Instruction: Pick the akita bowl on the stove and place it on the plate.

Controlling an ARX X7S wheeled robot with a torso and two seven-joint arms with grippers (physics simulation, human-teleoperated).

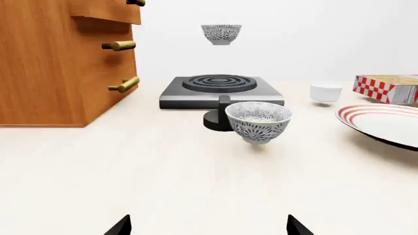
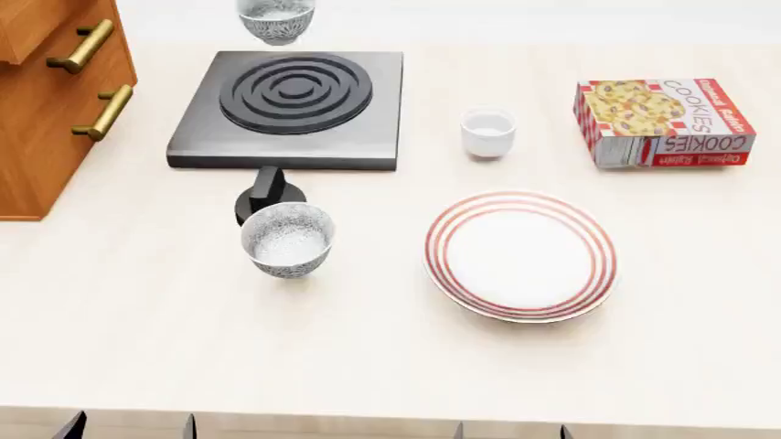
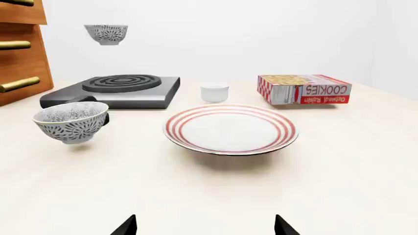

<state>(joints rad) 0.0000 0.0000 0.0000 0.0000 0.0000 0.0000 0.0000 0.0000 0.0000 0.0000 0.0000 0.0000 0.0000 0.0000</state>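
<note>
Found left gripper and right gripper spread wide, empty. Saw akita bowl well ahead of left jaws, over stove; judged light, stiff, slick, breakable, best pinched across rim.

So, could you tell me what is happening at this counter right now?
Nothing is being held yet. Both grippers, the left gripper and the right gripper, sit open and low at the near edge of the table. One speckled akita bowl appears suspended above the stove, not resting on the burner. A second identical bowl sits in front of the stove knob. The red-ringed plate is bare.
</note>
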